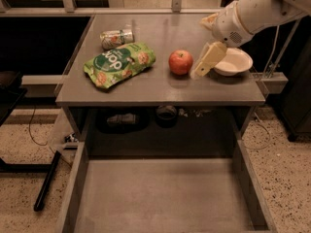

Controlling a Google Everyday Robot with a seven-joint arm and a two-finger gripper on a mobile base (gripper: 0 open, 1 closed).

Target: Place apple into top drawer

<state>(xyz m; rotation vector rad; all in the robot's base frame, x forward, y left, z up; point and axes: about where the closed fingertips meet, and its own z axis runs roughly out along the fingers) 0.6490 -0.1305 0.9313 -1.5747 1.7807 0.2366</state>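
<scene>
Apple (181,62): on bench (160,33), right of centre, toward front edge.
Claw (207,61): low over bench, just right of apple; open.
Top drawer (160,195): pulled out below front edge.

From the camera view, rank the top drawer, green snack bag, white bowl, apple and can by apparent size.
1. top drawer, nearest the camera
2. green snack bag
3. white bowl
4. apple and can, too alike to rank
The gripper hovers between apple and bowl.
</scene>
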